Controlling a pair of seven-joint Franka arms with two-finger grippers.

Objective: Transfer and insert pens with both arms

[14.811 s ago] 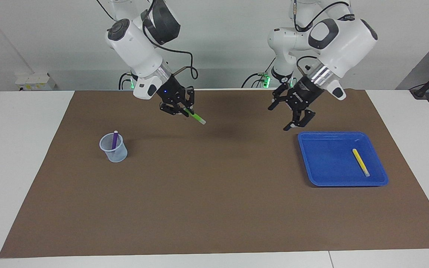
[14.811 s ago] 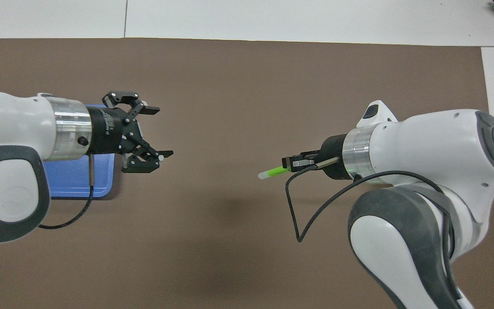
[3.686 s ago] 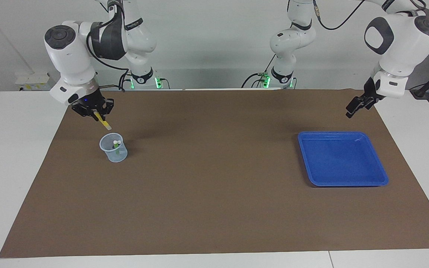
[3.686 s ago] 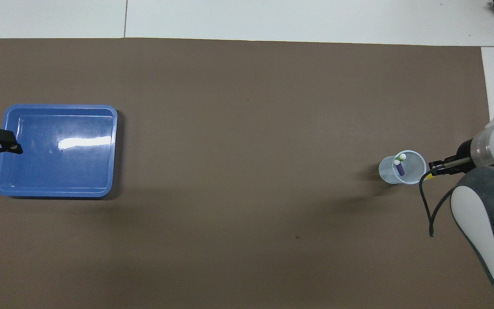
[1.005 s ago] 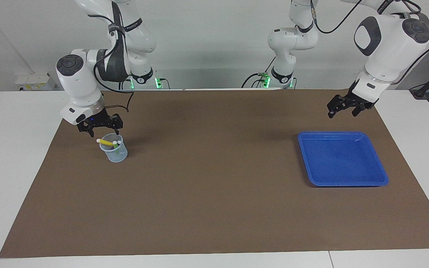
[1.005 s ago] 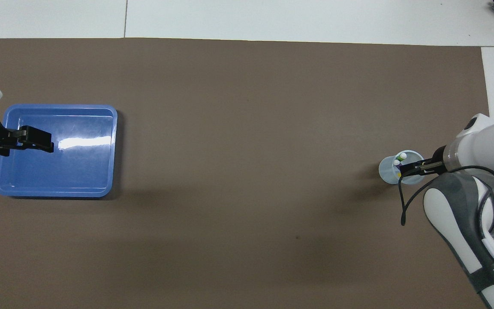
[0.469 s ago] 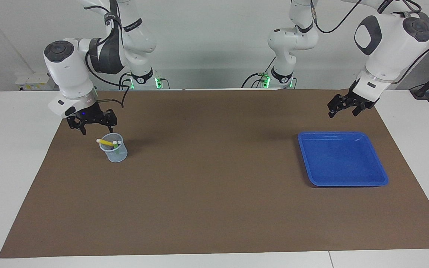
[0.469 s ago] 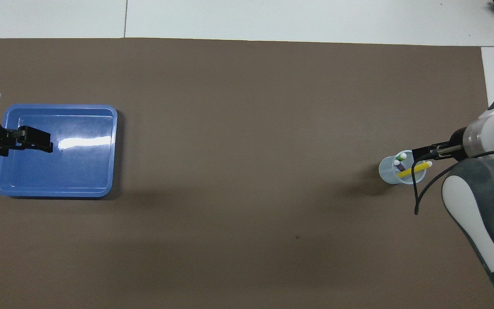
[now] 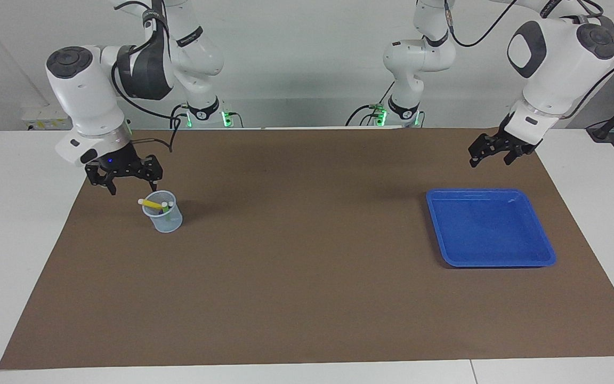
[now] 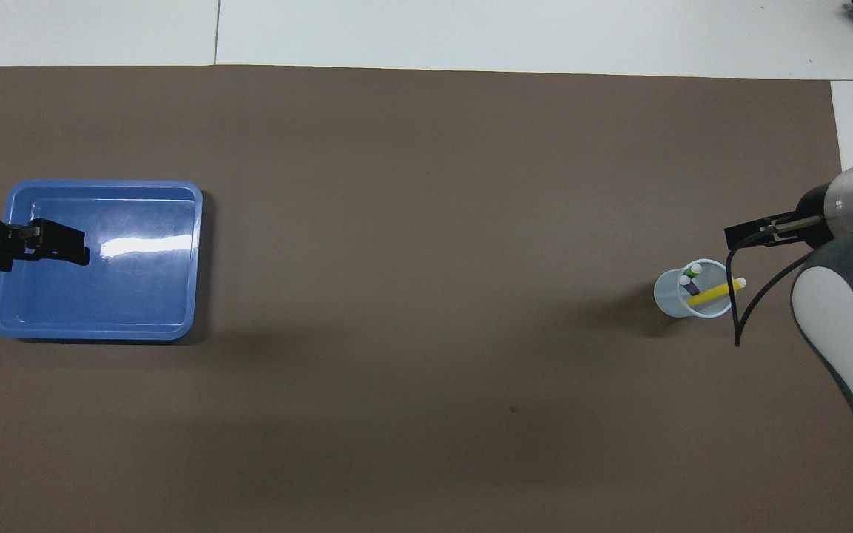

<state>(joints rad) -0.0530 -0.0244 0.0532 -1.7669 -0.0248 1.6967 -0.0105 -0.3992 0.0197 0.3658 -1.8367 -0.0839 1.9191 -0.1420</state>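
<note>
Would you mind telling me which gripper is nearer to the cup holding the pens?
Right gripper: it hovers beside the cup. The left gripper waits near the blue tray.

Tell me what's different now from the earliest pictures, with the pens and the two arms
The green pen left the right gripper and stands in the clear cup. The yellow pen left the blue tray and leans across the cup's rim. Both grippers are open; the right has moved beside the cup, and the left gripper has drawn back beside the tray. The purple pen, cup and tray stayed put.
</note>
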